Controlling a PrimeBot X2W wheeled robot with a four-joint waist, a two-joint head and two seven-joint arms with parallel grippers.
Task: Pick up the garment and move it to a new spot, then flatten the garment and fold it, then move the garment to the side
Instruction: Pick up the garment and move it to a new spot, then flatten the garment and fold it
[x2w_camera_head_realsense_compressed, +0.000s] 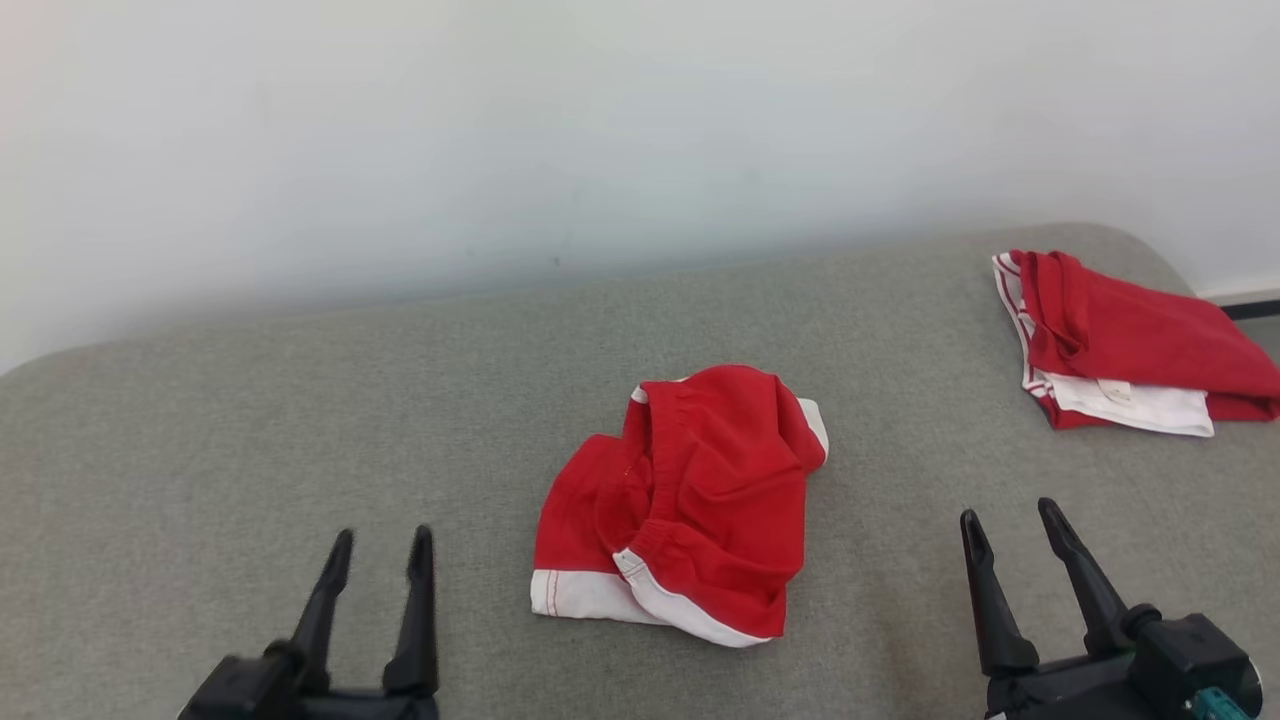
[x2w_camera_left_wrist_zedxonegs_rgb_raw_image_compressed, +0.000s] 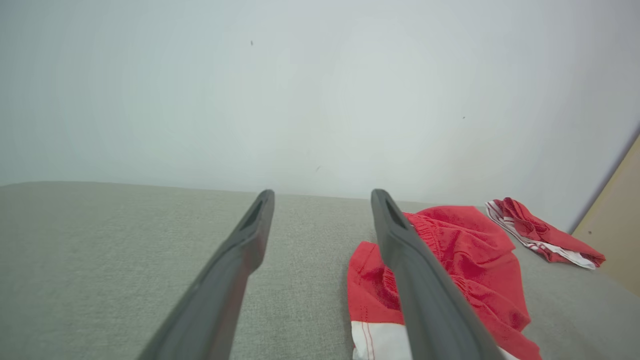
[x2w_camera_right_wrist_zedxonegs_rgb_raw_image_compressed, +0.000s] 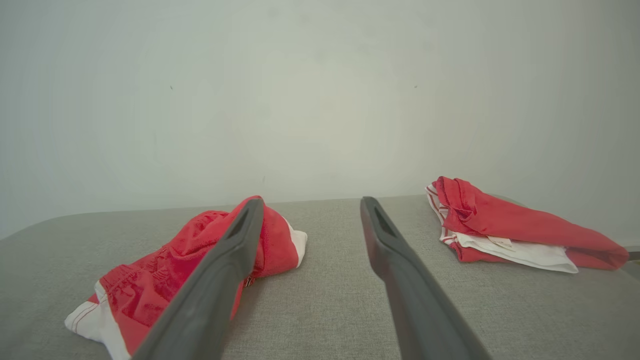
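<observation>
Centre of the worktop (x2w_camera_head_realsense_compressed: 200, 420), crumpled red garment (x2w_camera_head_realsense_compressed: 690, 510) lies unflattened. Left jaws and right jaws stand wide, empty, flanking it well apart, likely staged for pickup. Second garment (x2w_camera_head_realsense_compressed: 1130, 340), apparently folded, sits far right.

A crumpled red-and-white cloth garment (x2w_camera_head_realsense_compressed: 690, 520) lies in the middle of the grey fabric table (x2w_camera_head_realsense_compressed: 250, 430). A folded red-and-white cloth garment (x2w_camera_head_realsense_compressed: 1130, 350) lies behind it, far right.

left jaws: 2 long matte-black tapered fingers (x2w_camera_head_realsense_compressed: 418, 610) | right jaws: same, black housing (x2w_camera_head_realsense_compressed: 1180, 650), teal connector (x2w_camera_head_realsense_compressed: 1222, 703)
</observation>
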